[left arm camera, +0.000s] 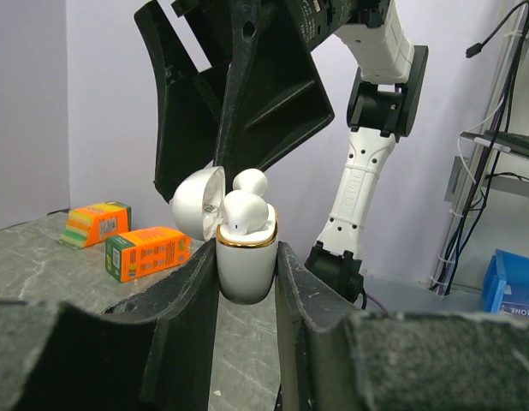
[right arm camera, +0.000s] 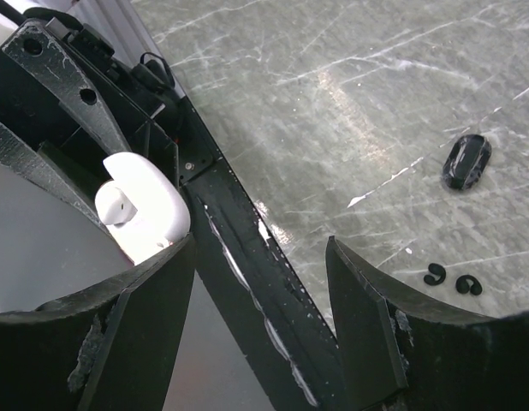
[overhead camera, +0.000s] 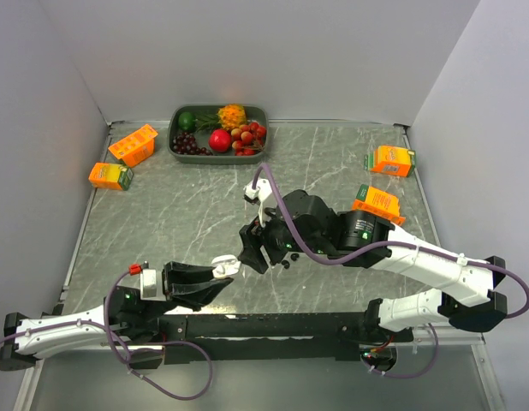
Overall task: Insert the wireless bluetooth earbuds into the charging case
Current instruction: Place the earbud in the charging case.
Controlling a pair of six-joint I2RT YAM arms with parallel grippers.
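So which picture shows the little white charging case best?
The left wrist view. The charging case sits upright and close up, clamped in the left pincer, lid open, white earbuds poking out. The top view shows only a small white speck; the right wrist view catches just part of it.

Right gripper (right arm camera: pixel 258 250) gaping at bottom; white charging case (right arm camera: pixel 149 210) showing at left; black earbud (right arm camera: pixel 466 161) lying at right.
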